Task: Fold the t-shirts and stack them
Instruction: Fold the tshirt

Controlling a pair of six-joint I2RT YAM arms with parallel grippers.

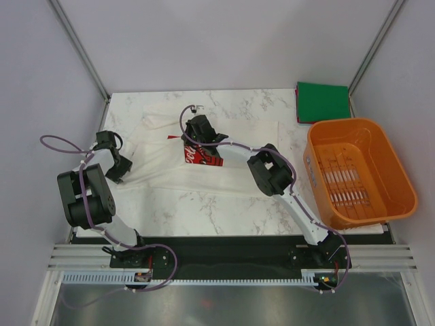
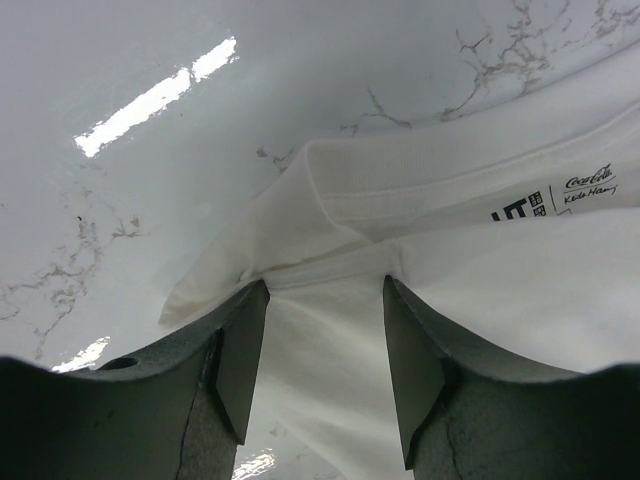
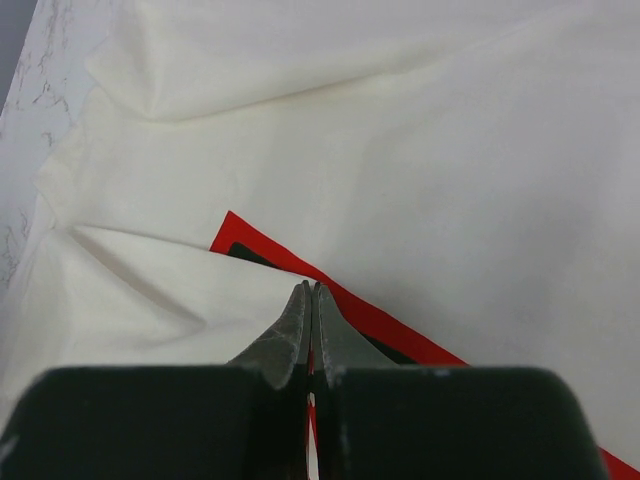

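A white t-shirt with a red rectangular print lies spread and partly folded on the marble table. My right gripper is shut on a fold of its cloth at the print's edge; in the right wrist view the jaws pinch white cloth with red print showing between and beside them. My left gripper is at the shirt's left end, open, with the white cloth lying between its fingers near the collar label. A plain dark green t-shirt lies folded square at the back right.
An orange slatted plastic basket stands at the table's right side, just in front of the green tee. Grey walls close in the left, back and right. The marble table shows in front of the shirt.
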